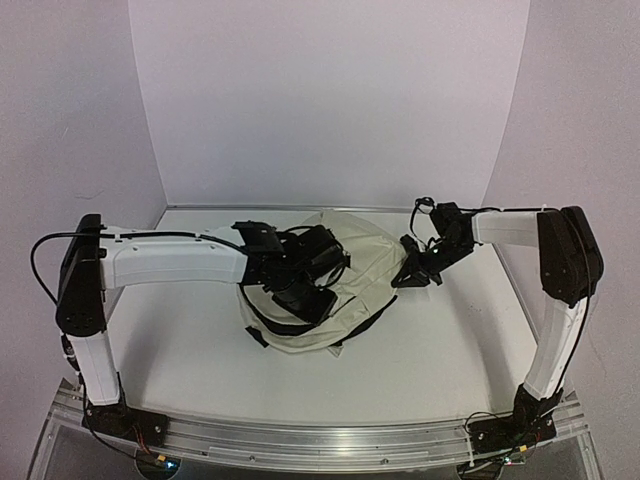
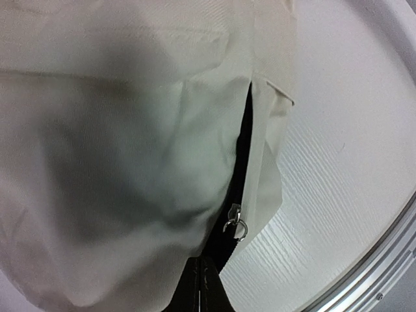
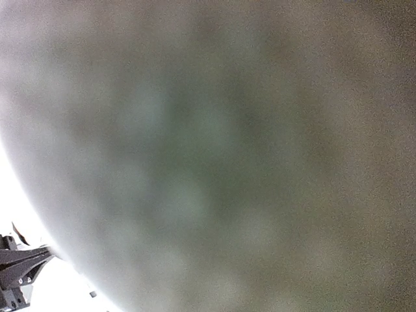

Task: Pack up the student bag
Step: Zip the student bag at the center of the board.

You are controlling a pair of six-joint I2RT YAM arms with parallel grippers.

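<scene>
The student bag is a cream fabric backpack lying crumpled mid-table, with black straps trailing at its near side. My left gripper is just over its left part. In the left wrist view that gripper is shut, its dark fingertips empty just over the bag where the black zipper line ends. A metal ring pull hangs just above them. My right gripper is shut on the bag's right edge. In the right wrist view blurred cream fabric fills most of the frame and hides the fingers.
The white table spreads around the bag, with walls close behind and at both sides. An aluminium rail runs along the near edge and shows again as the rail in the left wrist view.
</scene>
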